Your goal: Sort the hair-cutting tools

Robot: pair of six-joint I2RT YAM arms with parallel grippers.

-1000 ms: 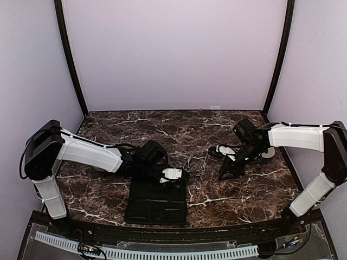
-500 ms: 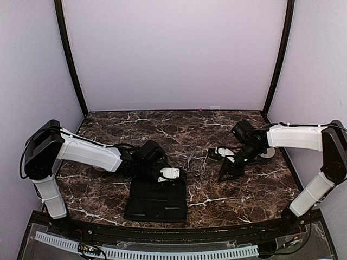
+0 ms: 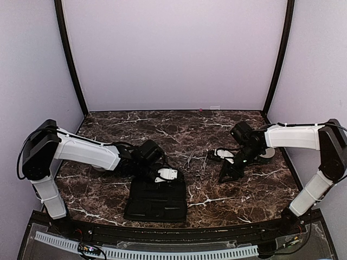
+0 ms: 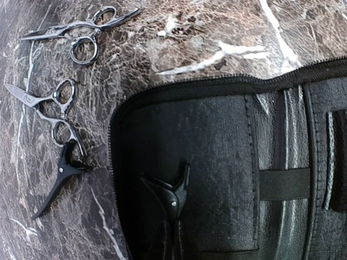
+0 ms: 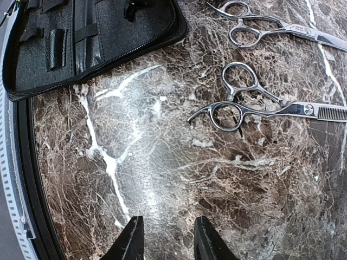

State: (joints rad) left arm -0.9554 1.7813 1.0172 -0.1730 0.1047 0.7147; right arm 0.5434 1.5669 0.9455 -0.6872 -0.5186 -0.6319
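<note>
toothed scissors: flat on the tabletop, ahead of the right gripper and off to its right in the wrist view. They lie well apart from its fingers, rings toward the case, blade pointing away.
plain scissors: flat on the tabletop just beyond the toothed pair, roughly parallel to it and farther from the right gripper.
black clip: on the tabletop between the scissors and the case's edge, right by one scissors handle.
second clip: on the fabric of the open case, straight ahead of the left gripper. Whether the fingers actually pinch it cannot be told.
left gripper: fingers pressed together, low over the far end of the case, to the left of both scissors.
right gripper: fingers spread partway with nothing between them, bare tabletop showing in the gap.
case: black, unzipped and lying flat near the front edge, between the two arms.
</note>
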